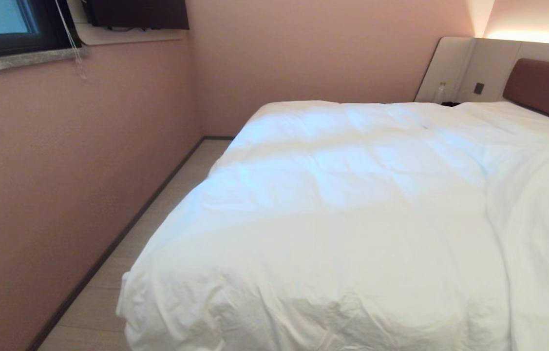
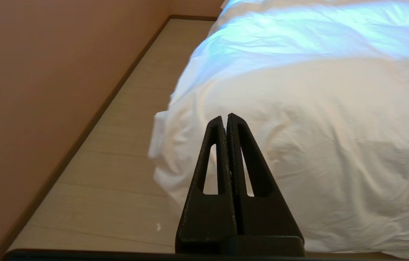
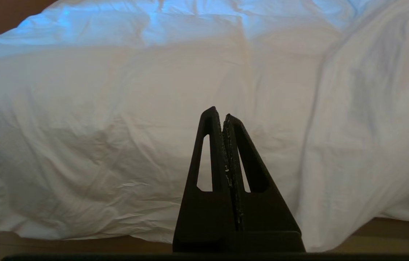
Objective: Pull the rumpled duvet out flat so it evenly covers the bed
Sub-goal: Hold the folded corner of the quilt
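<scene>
Risk lay in both clenched, empty black grippers, left gripper [image 2: 227,116] and right gripper [image 3: 219,111], pinching only the puffy white quilted duvet's [image 1: 332,204] cover, dragging it unevenly.

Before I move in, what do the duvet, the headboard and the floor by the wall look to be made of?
The duvet: soft matte white woven fabric over puffy filling, by its creases and faint stitched squares; likely cotton. The headboard: brown padded upholstery, smooth and matte; fabric or leatherette, can't tell which. The floor: pale planks with seams, wood or laminate.
</scene>
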Robot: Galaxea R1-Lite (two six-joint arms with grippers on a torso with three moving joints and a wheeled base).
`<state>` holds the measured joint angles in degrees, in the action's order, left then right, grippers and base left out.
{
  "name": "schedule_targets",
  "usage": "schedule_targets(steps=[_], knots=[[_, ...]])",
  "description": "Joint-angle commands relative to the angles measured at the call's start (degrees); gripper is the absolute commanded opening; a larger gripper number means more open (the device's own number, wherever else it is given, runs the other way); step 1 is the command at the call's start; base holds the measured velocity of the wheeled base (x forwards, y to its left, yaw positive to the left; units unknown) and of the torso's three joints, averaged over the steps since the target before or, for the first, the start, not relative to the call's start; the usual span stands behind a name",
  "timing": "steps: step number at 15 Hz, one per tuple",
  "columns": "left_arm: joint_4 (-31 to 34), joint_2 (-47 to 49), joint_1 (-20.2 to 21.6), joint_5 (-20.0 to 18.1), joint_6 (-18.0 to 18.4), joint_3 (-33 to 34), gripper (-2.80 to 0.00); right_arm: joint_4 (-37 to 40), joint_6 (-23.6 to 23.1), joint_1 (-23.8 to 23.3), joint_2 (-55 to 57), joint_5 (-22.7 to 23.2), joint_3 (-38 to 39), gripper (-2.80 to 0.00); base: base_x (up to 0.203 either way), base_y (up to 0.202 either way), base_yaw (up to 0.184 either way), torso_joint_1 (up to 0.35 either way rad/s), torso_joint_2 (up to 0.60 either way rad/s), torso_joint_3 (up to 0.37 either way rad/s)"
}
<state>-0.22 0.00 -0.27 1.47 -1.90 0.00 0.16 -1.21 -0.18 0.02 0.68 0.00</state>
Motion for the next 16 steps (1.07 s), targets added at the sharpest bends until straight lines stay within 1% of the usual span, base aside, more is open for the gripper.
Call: schedule_targets(steps=[1,16], knots=[[-0.04,0.0,-0.06,0.02,-0.03,0.0,-2.8,0.02,-0.02,0.01,-0.02,0.02,0.0,-2.8,0.0,-0.194,0.001,0.006,0.0,0.001],[-0.13,0.0,0.0,0.02,-0.12,0.0,-2.8,-0.07,-0.02,0.01,-0.02,0.02,0.0,-2.8,0.0,-0.194,0.0,0.002,0.0,0.002]])
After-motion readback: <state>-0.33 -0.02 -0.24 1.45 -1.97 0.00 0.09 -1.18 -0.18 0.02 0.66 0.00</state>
